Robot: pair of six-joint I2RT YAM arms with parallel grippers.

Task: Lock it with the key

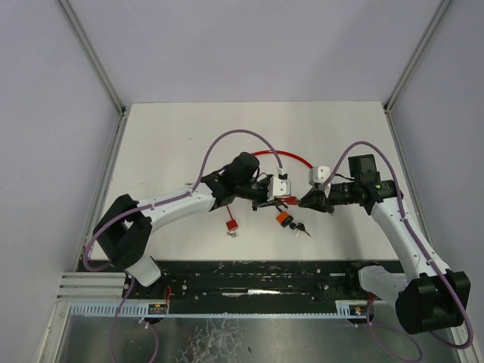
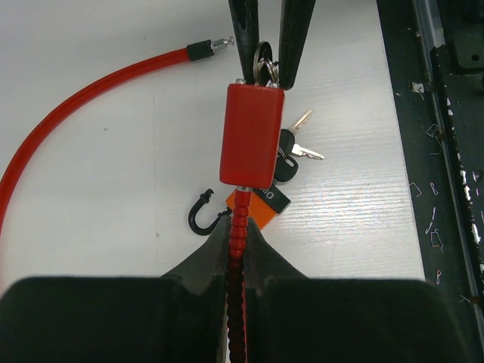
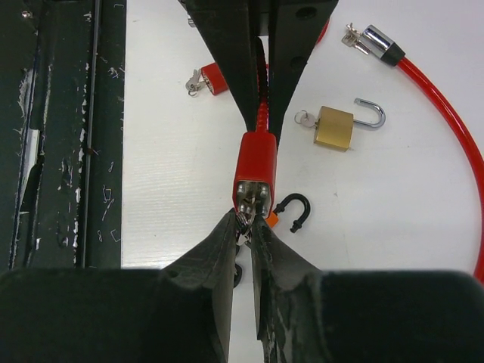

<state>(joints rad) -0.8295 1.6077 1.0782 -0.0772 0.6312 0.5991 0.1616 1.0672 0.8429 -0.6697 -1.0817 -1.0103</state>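
A red cable lock is held above the table between my two grippers. Its red lock body [image 2: 252, 134] [image 3: 255, 162] points its keyhole face at the right gripper. My left gripper [image 2: 240, 231] [image 1: 268, 200] is shut on the ribbed red cable just behind the body. My right gripper [image 3: 247, 223] [image 1: 302, 200] is slightly open around the key [image 3: 243, 218] at the keyhole, and its ring [image 2: 265, 64] shows between the fingers. The metal cable end [image 2: 212, 48] [image 3: 374, 41] on the table belongs to another, thicker red cable lock.
An orange padlock [image 2: 261, 206] with a black shackle [image 3: 293, 210] and spare keys [image 2: 299, 147] lie under the held lock. A brass padlock [image 3: 336, 126] and a small red padlock [image 3: 208, 78] [image 1: 231, 224] sit nearby. The other cable lock's red loop [image 1: 280, 153] arcs behind. A black rail [image 1: 257, 276] runs along the near edge.
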